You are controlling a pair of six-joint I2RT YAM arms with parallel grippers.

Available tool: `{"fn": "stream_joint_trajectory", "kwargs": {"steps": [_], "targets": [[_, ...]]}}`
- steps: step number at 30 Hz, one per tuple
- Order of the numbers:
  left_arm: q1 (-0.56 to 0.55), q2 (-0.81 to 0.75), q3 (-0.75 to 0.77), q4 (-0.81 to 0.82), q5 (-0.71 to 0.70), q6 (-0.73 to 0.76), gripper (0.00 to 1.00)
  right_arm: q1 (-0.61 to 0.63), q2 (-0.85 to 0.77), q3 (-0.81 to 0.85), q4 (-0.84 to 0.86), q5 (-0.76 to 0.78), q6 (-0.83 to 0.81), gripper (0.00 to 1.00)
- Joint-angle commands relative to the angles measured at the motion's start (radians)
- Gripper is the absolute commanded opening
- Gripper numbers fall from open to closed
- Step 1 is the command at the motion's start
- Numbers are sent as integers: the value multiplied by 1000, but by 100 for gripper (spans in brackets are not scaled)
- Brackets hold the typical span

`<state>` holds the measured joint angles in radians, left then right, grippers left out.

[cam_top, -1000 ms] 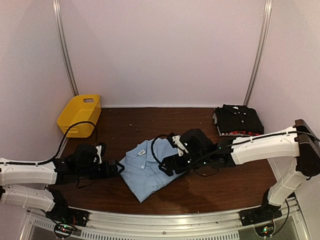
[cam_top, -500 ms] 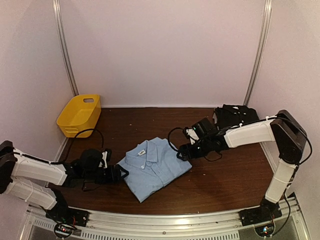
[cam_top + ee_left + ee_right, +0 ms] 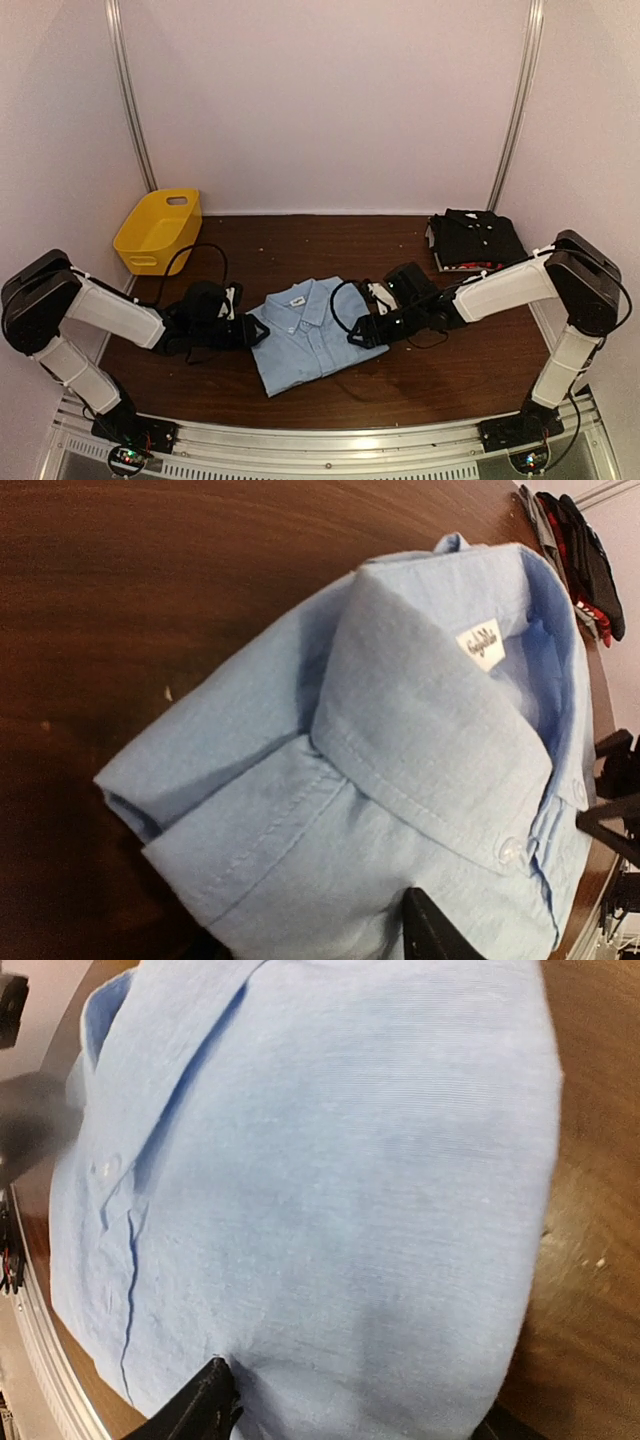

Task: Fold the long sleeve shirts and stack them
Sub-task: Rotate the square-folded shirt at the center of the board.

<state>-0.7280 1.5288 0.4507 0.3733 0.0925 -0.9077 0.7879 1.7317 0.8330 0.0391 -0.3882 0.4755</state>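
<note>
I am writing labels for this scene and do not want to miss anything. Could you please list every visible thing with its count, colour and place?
light blue folded cloth collared shirt: 1, light blue, middle of the table
black folded cloth shirt: 1, black, far right corner, top of a pile
red-edged cloth shirt: 1, red edge showing, under the black one
yellow plastic basket: 1, yellow, far left corner
wooden table: 1, dark brown, under everything
left gripper: 1, black, at the blue shirt's left side
right gripper: 1, black, at the blue shirt's right side

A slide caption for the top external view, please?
The left gripper and right gripper flank the folded light blue shirt.
</note>
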Motion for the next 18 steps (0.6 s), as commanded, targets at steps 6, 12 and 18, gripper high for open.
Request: {"fn": "stream_joint_trajectory", "kwargs": {"steps": [6, 12, 18], "targets": [[205, 82, 160, -125, 18, 189, 50, 158, -165, -102, 36, 109, 131, 74], [242, 49, 207, -166, 39, 263, 62, 43, -321, -112, -140, 268, 106, 83], [242, -92, 182, -198, -10, 300, 76, -257, -404, -14, -258, 394, -1, 88]]}}
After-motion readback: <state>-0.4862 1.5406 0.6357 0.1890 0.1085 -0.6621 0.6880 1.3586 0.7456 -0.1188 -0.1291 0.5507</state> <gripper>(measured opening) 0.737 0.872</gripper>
